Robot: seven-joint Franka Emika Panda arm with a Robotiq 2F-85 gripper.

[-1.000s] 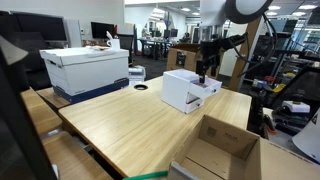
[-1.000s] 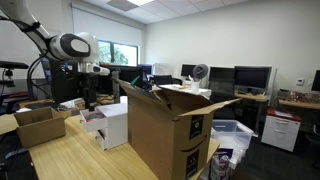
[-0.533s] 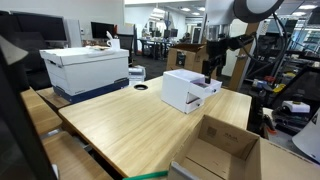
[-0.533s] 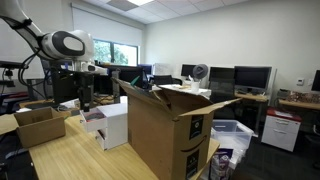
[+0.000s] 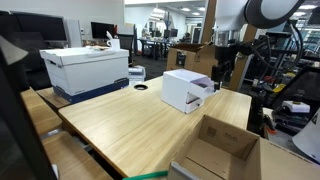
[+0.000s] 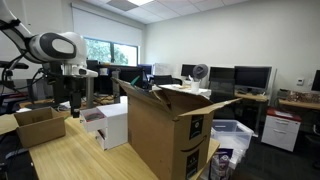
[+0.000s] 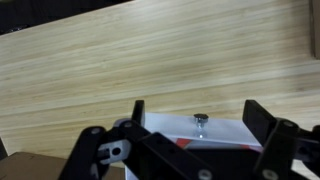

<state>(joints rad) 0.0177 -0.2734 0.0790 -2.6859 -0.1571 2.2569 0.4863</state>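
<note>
I have the gripper [image 5: 221, 76] hanging with its jaws spread wide and nothing between them. In the wrist view the fingers [image 7: 138, 112] frame the edge of the white box. Right beside the gripper lies the edge of the white box [image 7: 225, 130], and a small metal part [image 7: 200, 121] sits on the front of its drawer just under the gap between the fingers. Past the fingertips I see the bare wooden table [image 7: 120, 60]. In both exterior views the gripper [image 6: 76, 100] hovers just in front of the white box's open drawer, close to it but not touching. A big white-and-blue bin [image 5: 85, 68] and an open cardboard box [image 5: 225, 150] stand well apart from the gripper, at opposite ends of the table
</note>
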